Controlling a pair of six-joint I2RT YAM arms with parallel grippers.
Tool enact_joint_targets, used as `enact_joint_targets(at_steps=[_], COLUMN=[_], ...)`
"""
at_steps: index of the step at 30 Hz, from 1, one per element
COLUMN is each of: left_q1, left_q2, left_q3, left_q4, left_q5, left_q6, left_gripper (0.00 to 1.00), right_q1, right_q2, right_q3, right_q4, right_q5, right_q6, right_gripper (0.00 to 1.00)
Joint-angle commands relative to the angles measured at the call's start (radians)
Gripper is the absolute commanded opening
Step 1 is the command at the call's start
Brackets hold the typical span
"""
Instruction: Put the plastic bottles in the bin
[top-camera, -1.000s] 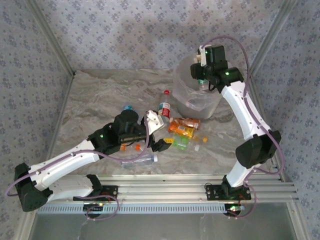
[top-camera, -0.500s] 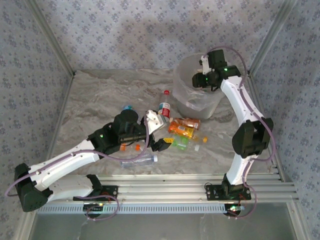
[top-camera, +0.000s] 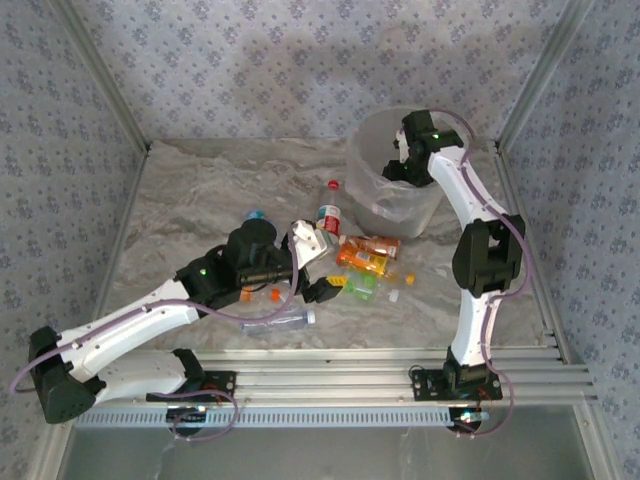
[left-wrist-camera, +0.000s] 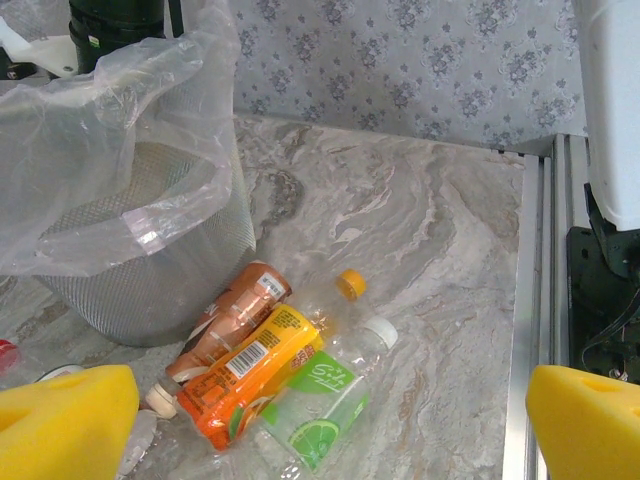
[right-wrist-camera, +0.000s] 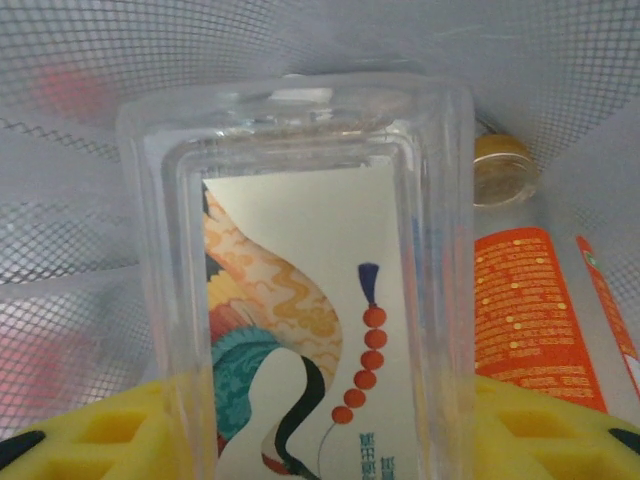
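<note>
Right claw (right-wrist-camera: 320, 430): lowered deep inside the bin (top-camera: 362, 150), pads pinching a clear bottle (right-wrist-camera: 310, 280), so a release lands it beside the orange-labelled one (right-wrist-camera: 530, 320) just beyond.
Left claw (left-wrist-camera: 330, 430): spread wide, empty, poised over the loose bottles (left-wrist-camera: 260, 370) on the worktop (left-wrist-camera: 440, 250), probably for the next pick.

Barcode on orange bottle (left-wrist-camera: 247, 372); white script logo on green bottle (left-wrist-camera: 316, 398), not legible; tiny characters low on clear bottle (right-wrist-camera: 300, 300) label, too blurred; fine print on binned bottle (right-wrist-camera: 527, 312), unreadable.
</note>
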Motion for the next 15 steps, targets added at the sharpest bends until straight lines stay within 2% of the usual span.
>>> enact_joint_targets(at_steps=[1, 15], left_q1=[0.003, 0.003], left_q2=[-0.014, -0.017], left_q3=[-0.003, -0.003], left_q4=[0.014, 0.01], left_q5=[0.014, 0.008], left_q6=[0.013, 0.017], left_gripper=[1.0, 1.0], right_q1=[0.006, 0.021], right_q2=[0.018, 0.002], right_q3=[0.037, 0.082], right_q4=[-0.059, -0.099], right_q5=[0.058, 0.09], right_q6=[0.017, 0.013], right_gripper=[0.6, 0.71])
